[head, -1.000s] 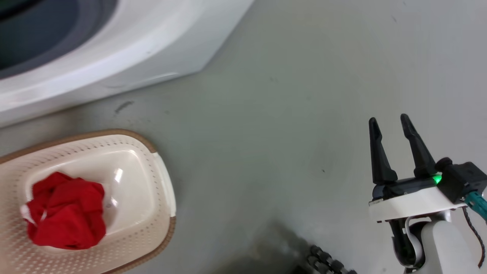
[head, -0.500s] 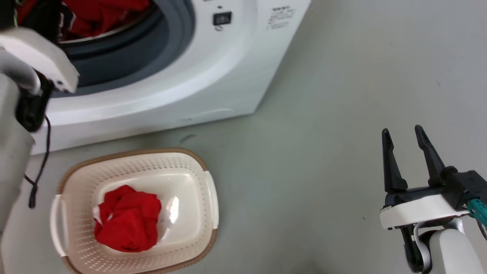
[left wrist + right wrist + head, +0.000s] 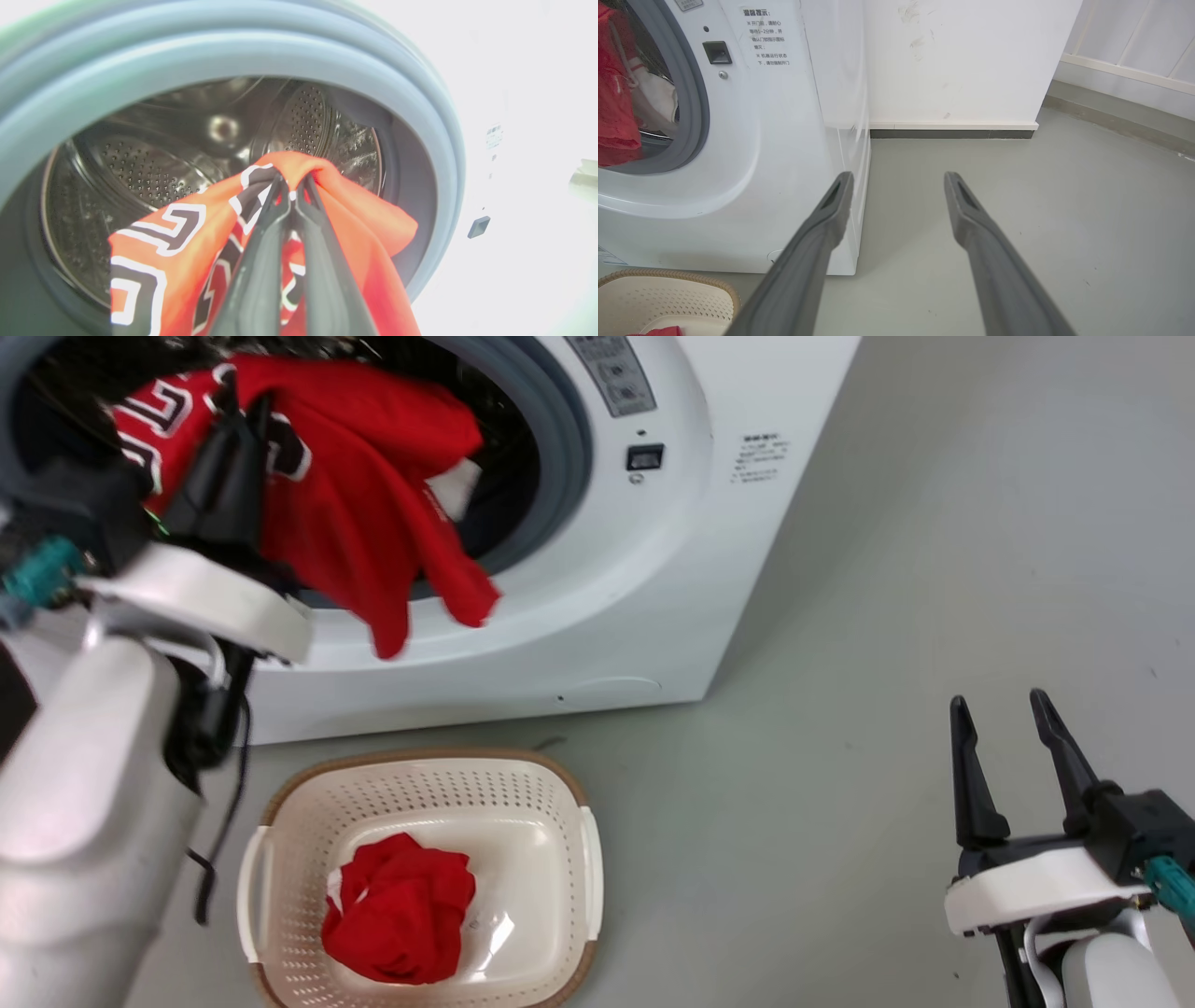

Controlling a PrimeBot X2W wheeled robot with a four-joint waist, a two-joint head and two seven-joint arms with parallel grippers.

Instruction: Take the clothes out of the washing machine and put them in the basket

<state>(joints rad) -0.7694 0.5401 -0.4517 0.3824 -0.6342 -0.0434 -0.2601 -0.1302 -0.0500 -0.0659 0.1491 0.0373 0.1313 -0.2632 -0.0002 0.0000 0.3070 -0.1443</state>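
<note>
The white washing machine (image 3: 653, 569) stands with its porthole facing me. A red jersey (image 3: 373, 504) with black-and-white lettering hangs from the drum over the grey gasket's lower lip. My left gripper (image 3: 238, 415) is at the porthole, shut on a fold of the jersey (image 3: 355, 210), with the steel drum (image 3: 140, 172) behind it. On the floor below stands the cream basket (image 3: 560, 784), holding a plain red garment (image 3: 401, 919). My right gripper (image 3: 999, 705) is open and holds nothing, low at the right, away from the machine; its fingers (image 3: 831, 210) point past the machine's corner.
Grey floor (image 3: 840, 663) spreads to the right of the machine and basket. A white wall with a dark skirting (image 3: 952, 134) stands behind the machine. The basket sits just in front of the machine. A black cable (image 3: 219, 840) hangs from my left arm.
The head camera has swung up, so the machine's porthole and the whole basket came into view. My left arm now shows at the porthole, with the jersey draped over the lip. The right gripper stays open.
</note>
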